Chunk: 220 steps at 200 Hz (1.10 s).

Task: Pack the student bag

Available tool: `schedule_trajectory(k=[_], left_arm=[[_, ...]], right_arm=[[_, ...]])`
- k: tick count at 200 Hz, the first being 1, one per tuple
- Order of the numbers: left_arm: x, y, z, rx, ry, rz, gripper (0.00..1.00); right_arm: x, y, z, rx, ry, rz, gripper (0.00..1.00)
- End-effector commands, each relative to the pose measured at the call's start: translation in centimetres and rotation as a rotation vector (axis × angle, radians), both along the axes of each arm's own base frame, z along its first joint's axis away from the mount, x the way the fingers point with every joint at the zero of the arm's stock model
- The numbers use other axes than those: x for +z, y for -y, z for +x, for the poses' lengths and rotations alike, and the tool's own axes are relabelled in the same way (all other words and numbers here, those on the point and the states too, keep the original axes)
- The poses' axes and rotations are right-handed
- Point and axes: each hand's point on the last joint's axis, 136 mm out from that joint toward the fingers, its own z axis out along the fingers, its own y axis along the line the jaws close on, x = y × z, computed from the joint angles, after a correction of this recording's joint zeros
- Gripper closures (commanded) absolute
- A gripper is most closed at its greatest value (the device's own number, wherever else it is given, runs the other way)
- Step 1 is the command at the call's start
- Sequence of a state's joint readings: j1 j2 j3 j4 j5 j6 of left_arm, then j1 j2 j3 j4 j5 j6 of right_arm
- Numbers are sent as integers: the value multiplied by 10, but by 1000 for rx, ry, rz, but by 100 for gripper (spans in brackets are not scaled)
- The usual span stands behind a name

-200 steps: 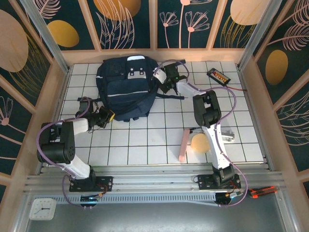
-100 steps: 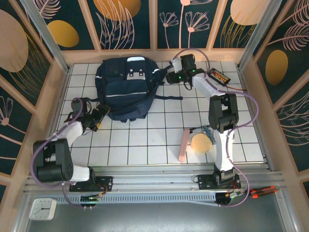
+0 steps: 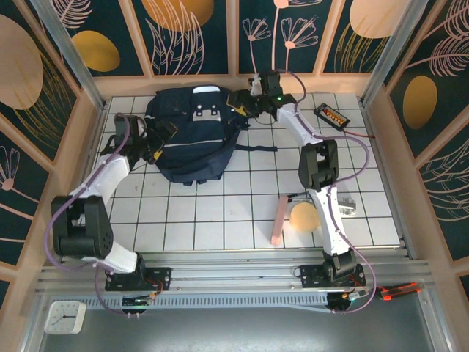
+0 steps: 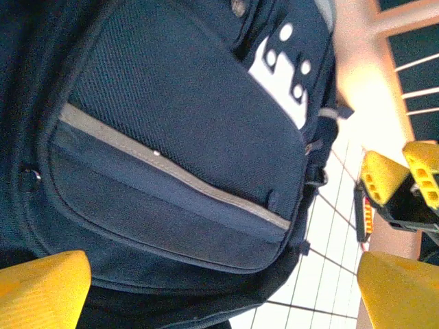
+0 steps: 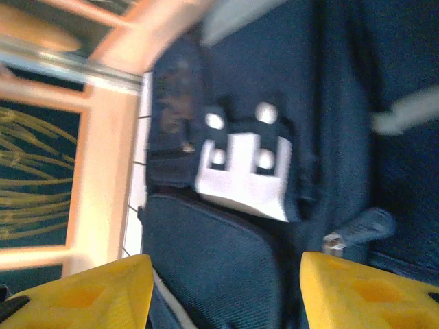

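Hovering with both pincers parted, I grip nothing. My left pincer (image 3: 163, 136) stands wide at the left flank of the student bag (image 3: 194, 136). Its yellow fingertips (image 4: 42, 288) sit far apart at the edges of the wrist view, and the bag's front pocket (image 4: 171, 171) with its pale stripe lies beyond them. I cannot tell whether they touch the fabric. My right pincer (image 3: 239, 108) is spread too, at the bag's far right corner, looking onto a white patch (image 5: 243, 171) on the navy cloth. The bag lies between my two pincers, flat on the desk (image 3: 220, 213) against its far edge, left of centre. A pink strip (image 3: 277, 220) and a round tan thing (image 3: 304, 218) lie well apart from it, toward the near right.
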State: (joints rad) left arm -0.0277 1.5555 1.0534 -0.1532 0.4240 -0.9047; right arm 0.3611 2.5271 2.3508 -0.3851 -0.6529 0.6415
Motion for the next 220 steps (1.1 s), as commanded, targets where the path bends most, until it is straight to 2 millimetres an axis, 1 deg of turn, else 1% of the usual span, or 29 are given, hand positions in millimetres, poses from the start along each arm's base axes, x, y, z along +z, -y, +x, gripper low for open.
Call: schedule_trajectory(k=[1, 28, 43, 50, 51, 53, 70, 81, 85, 95, 112, 131, 156, 175, 193, 196, 198, 202, 220], left_arm=[[-3, 21, 5, -39, -36, -94, 1], [-24, 29, 9, -24, -79, -176, 1], [-35, 37, 11, -39, -99, -215, 2], [-34, 39, 12, -40, -94, -226, 1], [-39, 40, 12, -38, -107, -227, 1], [-44, 40, 13, -37, -115, -230, 2], [-60, 46, 15, -25, -160, -251, 1], [-68, 49, 17, -15, -188, -276, 2], [-74, 50, 16, -1, -213, -281, 1], [-86, 52, 13, 23, -268, -292, 1], [-99, 57, 13, 47, -321, -315, 2], [-103, 61, 19, 80, -336, -342, 1], [-98, 65, 20, 98, -344, -353, 2], [-96, 57, 8, 114, -358, -303, 1], [-107, 52, -16, 120, -401, -273, 1], [-105, 52, -17, 118, -394, -273, 2], [-113, 51, -25, 120, -414, -269, 1], [-118, 50, -34, 122, -430, -265, 1], [-134, 45, -67, 125, -476, -242, 2]], right_arm=[[-13, 0, 1, -71, -165, 82, 41], [-45, -5, -5, -78, -230, 69, 42], [-62, -8, -14, -72, -264, 39, 42], [-68, -8, -18, -71, -275, 23, 42], [-70, -8, -19, -72, -279, 19, 42], [-72, -9, -21, -70, -283, 15, 42], [-84, -11, -32, -65, -304, -10, 42], [-88, -11, -37, -64, -311, -21, 42], [-90, -10, -38, -65, -312, -25, 42], [-91, -11, -41, -63, -315, -30, 42], [-92, -11, -45, -54, -313, -41, 42], [-95, -12, -50, -46, -317, -53, 42], [-97, -11, -57, -51, -326, -55, 42], [-102, -7, -62, -72, -340, -66, 42], [-104, -1, -60, -103, -340, -78, 42], [-105, 0, -60, -109, -343, -81, 42], [-105, 0, -59, -112, -343, -79, 42], [-105, 1, -57, -117, -341, -76, 42], [-101, 2, -48, -138, -338, -50, 44]])
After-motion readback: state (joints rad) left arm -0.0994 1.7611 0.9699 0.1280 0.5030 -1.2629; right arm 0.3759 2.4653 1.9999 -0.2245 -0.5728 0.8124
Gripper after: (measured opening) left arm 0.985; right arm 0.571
